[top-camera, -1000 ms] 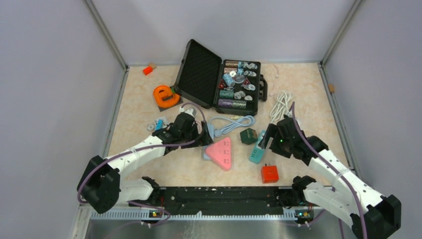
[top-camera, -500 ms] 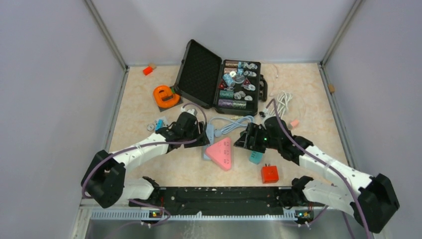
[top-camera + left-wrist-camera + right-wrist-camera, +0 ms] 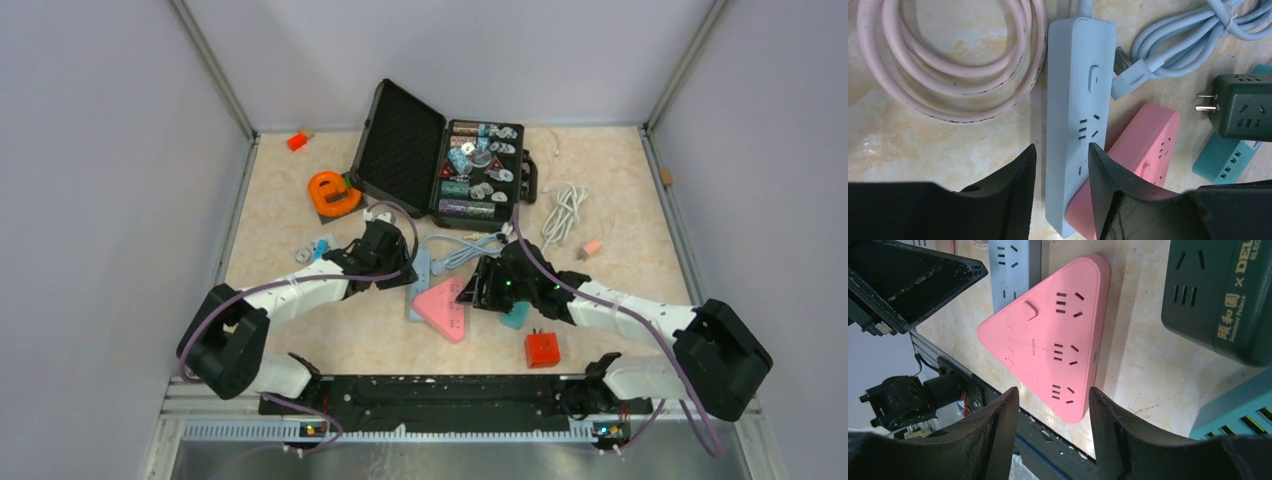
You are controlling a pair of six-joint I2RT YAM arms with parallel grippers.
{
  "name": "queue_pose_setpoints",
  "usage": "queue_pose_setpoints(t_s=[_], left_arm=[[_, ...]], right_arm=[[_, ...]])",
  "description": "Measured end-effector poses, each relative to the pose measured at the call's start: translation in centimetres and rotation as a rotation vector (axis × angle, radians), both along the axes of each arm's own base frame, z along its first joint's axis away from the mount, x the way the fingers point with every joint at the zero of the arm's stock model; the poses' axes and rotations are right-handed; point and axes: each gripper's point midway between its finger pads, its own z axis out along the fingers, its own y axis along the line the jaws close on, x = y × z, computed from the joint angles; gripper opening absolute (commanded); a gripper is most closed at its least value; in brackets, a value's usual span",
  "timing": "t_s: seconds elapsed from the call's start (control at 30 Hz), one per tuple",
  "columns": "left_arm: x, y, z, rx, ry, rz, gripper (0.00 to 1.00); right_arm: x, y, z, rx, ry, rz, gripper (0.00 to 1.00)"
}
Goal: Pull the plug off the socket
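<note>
A light blue power strip [image 3: 1078, 100] lies on the table, its near end beside a pink triangular socket block [image 3: 1053, 340]. The strip's own light blue plug [image 3: 1128, 75] lies loose against its right side, prongs touching the edge. My left gripper [image 3: 1062, 147] straddles the strip's near end, open. A gap shows at the left finger, and the right finger sits by the pink block. My right gripper [image 3: 1053, 390] hangs open over the pink block's near corner, touching nothing. From above, both grippers [image 3: 400, 265] [image 3: 475, 290] flank the pink block [image 3: 445, 308].
A dark green cube adapter [image 3: 1243, 105] and a teal strip [image 3: 1225, 160] lie right of the pink block. A pink cable coil [image 3: 948, 75] lies left of the blue strip. A red adapter [image 3: 541, 348], an open black case [image 3: 400, 140], orange tape [image 3: 333, 193] and a white cable [image 3: 565, 205] surround them.
My right arm swung left from the teal strip to over the pink block. Both grippers narrowed their jaws. The left gripper edged onto the blue strip's near end.
</note>
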Motion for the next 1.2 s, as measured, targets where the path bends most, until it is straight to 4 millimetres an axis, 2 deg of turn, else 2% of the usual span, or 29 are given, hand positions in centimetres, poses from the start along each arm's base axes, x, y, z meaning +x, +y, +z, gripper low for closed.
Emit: queue_pose_setpoints(t_s=[0.2,0.57,0.9,1.2], left_arm=[[-0.3,-0.4,-1.3,0.002,0.040,-0.017,0.33],[-0.5,-0.8,-1.6,-0.027,0.051,-0.036,0.24],[-0.5,-0.6,-1.9,-0.025,0.056,-0.029,0.21],[-0.5,-0.6,-2.0,-0.027,0.059,-0.029,0.20]], right_arm=[[0.2,0.3,-1.1,-0.019,0.016,-0.002,0.53],[0.3,0.6,-2.3,-0.038,0.028,0.000,0.53],[0.2,1.1,-3.0,-0.003,0.038,0.008,0.56],[-0.3,2.8,-2.9,0.088,0.058,0.041,0.62]])
